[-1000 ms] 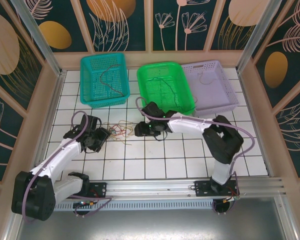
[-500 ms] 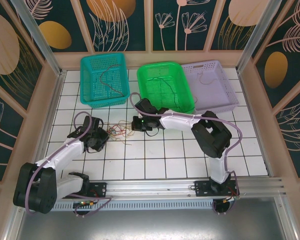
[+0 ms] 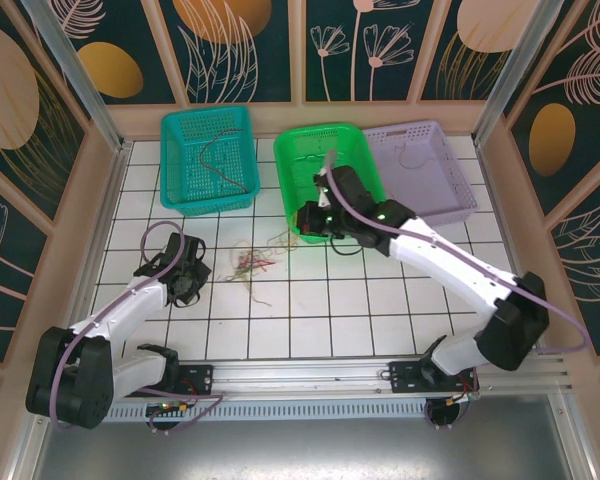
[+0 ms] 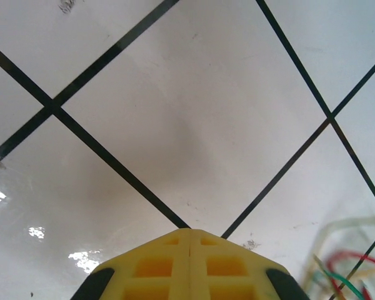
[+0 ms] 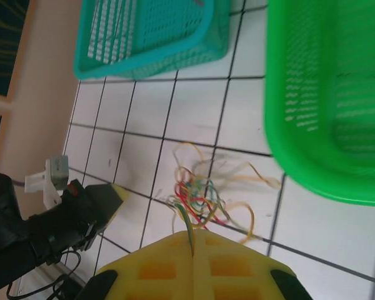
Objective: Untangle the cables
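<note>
Right gripper point(image 5: 192, 236) is clamped tight, yellow fingers flush. A thin greenish strand point(image 5: 189, 226) runs straight into the seam, and it looks pinched, though the blur leaves some doubt. That gripper hangs at the near rim of the green basket point(image 3: 315, 132). Cables point(image 3: 250, 262) lie on the table point(image 3: 360, 300) between the arms: a loose nest of red, green and pale tan loops, hair-thin, with a few tan ends straying outward. Left gripper point(image 4: 189, 234) is closed too, nothing between its fingers, low over bare tile near the tangle's left side. One more thin wire lies in each basket, including the teal basket point(image 3: 205, 111) and purple basket point(image 3: 405, 127).
</note>
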Robot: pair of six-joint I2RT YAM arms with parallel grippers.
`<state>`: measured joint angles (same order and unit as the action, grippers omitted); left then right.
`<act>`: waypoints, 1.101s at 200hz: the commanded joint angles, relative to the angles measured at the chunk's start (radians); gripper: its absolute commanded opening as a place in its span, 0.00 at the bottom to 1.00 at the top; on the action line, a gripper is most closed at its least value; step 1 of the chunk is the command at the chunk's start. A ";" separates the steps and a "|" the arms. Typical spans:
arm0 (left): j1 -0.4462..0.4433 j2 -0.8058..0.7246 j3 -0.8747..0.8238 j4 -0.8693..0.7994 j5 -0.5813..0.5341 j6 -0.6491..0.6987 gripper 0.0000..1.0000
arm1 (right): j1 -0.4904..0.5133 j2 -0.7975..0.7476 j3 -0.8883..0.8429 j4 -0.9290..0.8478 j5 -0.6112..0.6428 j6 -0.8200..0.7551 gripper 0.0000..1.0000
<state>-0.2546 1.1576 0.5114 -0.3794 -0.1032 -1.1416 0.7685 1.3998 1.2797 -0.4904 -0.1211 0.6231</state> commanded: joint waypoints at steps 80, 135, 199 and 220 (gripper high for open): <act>-0.165 -0.001 0.208 0.175 0.279 0.009 0.46 | -0.117 -0.106 -0.032 -0.036 -0.242 0.000 0.00; -0.270 -0.113 0.148 0.284 0.195 -0.158 0.56 | -0.004 0.003 0.204 0.031 -0.400 -0.052 0.00; -0.269 -0.226 0.270 -0.051 -0.112 -0.212 0.57 | 0.023 0.046 0.213 0.092 -0.407 -0.043 0.00; -0.270 -0.227 0.247 -0.078 -0.086 -0.230 0.56 | 0.014 -0.002 0.029 0.100 -0.353 -0.042 0.00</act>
<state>-0.5240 0.9356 0.7578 -0.3397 -0.1333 -1.3323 0.7925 1.4399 1.4788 -0.3958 -0.5159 0.5892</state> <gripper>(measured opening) 0.565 0.051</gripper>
